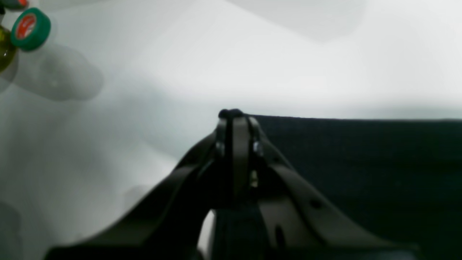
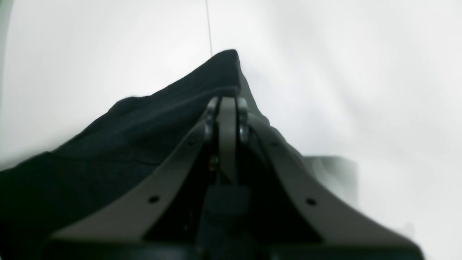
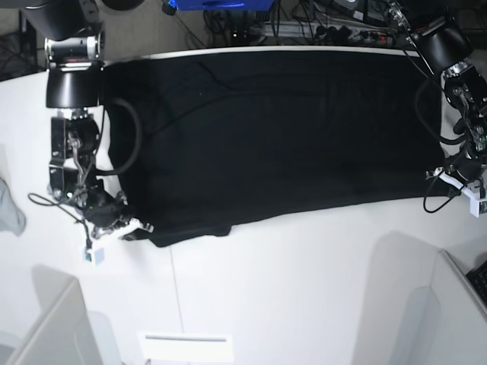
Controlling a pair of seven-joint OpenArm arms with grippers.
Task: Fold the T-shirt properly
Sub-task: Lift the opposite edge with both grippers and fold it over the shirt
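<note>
The black T-shirt [image 3: 274,137] lies spread wide on the white table [image 3: 304,289], plain side up. At its near left corner my right gripper [image 3: 143,228] is shut on the cloth. In the right wrist view that gripper [image 2: 227,103] pinches the T-shirt [image 2: 126,137], and a point of fabric sticks up past the fingertips. At the T-shirt's near right corner my left gripper [image 3: 436,177] is shut on the hem. The left wrist view shows this gripper [image 1: 232,116] closed with a nub of black cloth at its tip, and the T-shirt [image 1: 361,162] stretching off to the right.
A grey cloth scrap [image 3: 9,205] lies at the table's left edge. A green-capped bottle [image 1: 30,29] stands near the left gripper. Cables and equipment [image 3: 319,23] line the far side. White panels [image 3: 53,327] rise at the near corners.
</note>
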